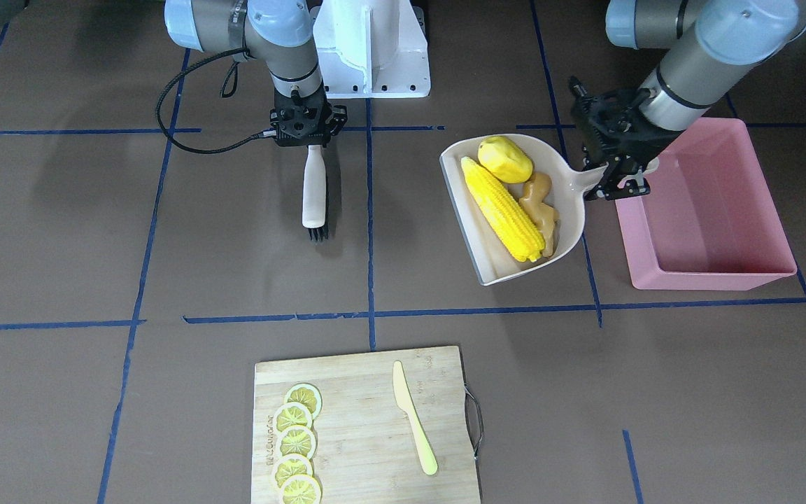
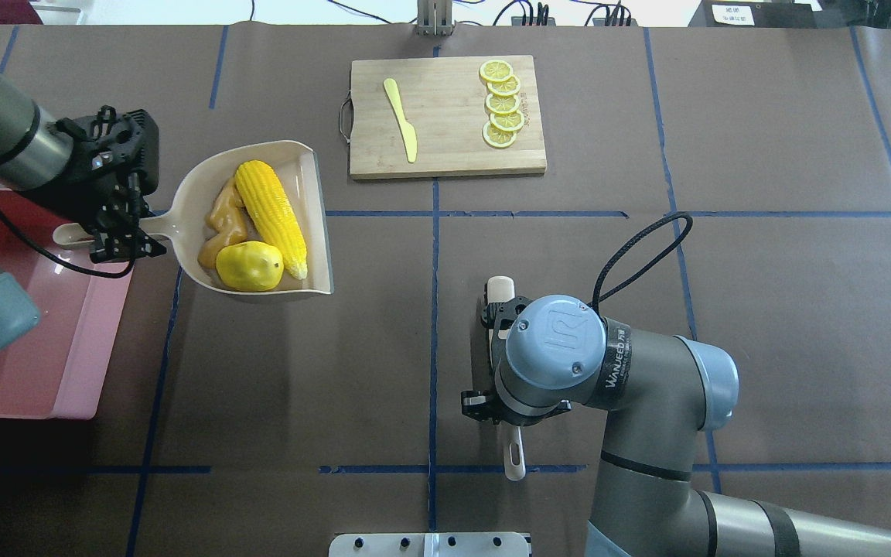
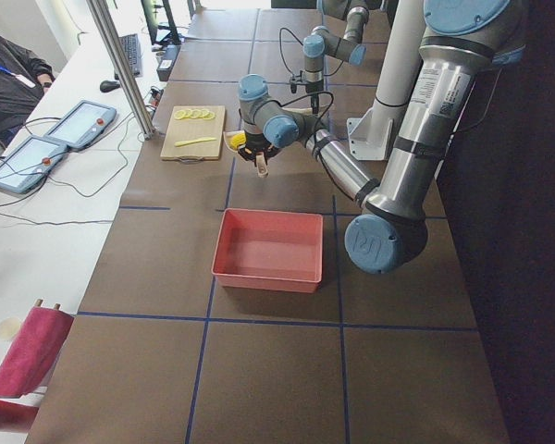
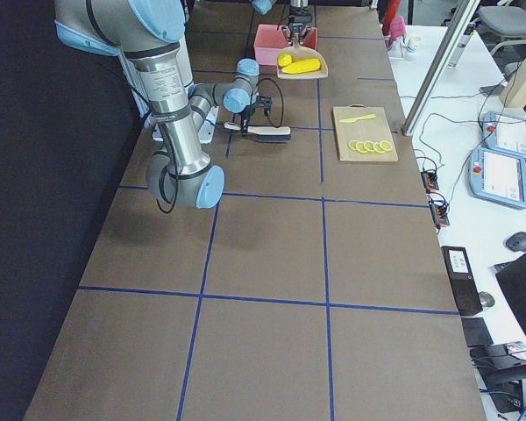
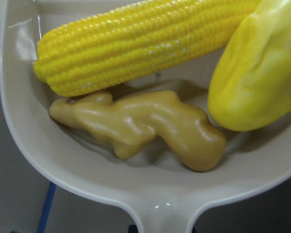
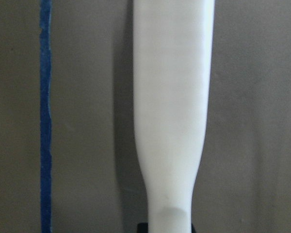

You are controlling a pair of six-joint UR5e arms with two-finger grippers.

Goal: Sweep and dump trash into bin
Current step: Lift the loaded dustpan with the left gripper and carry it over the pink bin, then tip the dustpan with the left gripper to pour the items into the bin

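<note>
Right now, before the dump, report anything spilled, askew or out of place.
Nothing stands out. The corn cob, yellow lump and ginger root all lie inside the dustpan, held by its handle in the left gripper beside the pink bin; the right gripper holds the brush. No spill shows.

A white handle occupies the centre of the frame and runs vertically from the top edge to the bottom edge. It is widest in the upper half and tapers to a narrower neck in the lower third. Its surface is smooth and unmarked. A small dark strip shows at the bottom edge, beside the handle's base. The background is a brown table surface. A blue tape line runs vertically down the left of the frame, apart from the handle.
</note>
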